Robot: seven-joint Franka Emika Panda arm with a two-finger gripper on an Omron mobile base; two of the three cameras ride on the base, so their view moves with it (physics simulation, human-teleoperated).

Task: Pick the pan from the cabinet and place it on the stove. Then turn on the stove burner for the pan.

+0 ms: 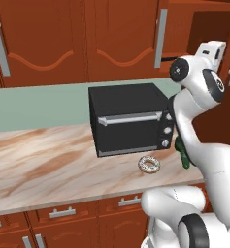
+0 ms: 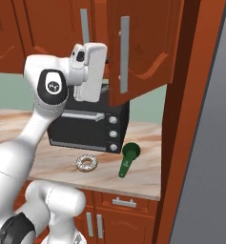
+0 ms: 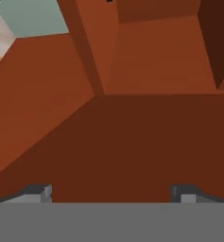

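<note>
The cabinet (image 2: pixel 148 52) is the reddish-brown wall cupboard at the counter's right end. Its door hangs open, and the long silver bar handle (image 2: pixel 125 55) faces me. In the left base view its dark opening (image 1: pixel 211 24) sits just above my raised hand (image 1: pixel 211 52). My gripper (image 3: pixel 111 194) is open, its two fingertips (image 3: pixel 38 193) set wide apart with nothing between them. It points at the bare brown inner boards of the cabinet (image 3: pixel 132 132). The pan is hidden and the stove is out of view.
A black toaster oven (image 1: pixel 128 118) stands on the marble counter (image 1: pixel 39 164) under the cabinets. A frosted doughnut (image 1: pixel 149 164) lies in front of it, with a green scoop (image 2: pixel 128 157) to its right. Drawers (image 1: pixel 63 212) run below. A grey wall (image 2: pixel 214 143) closes the right side.
</note>
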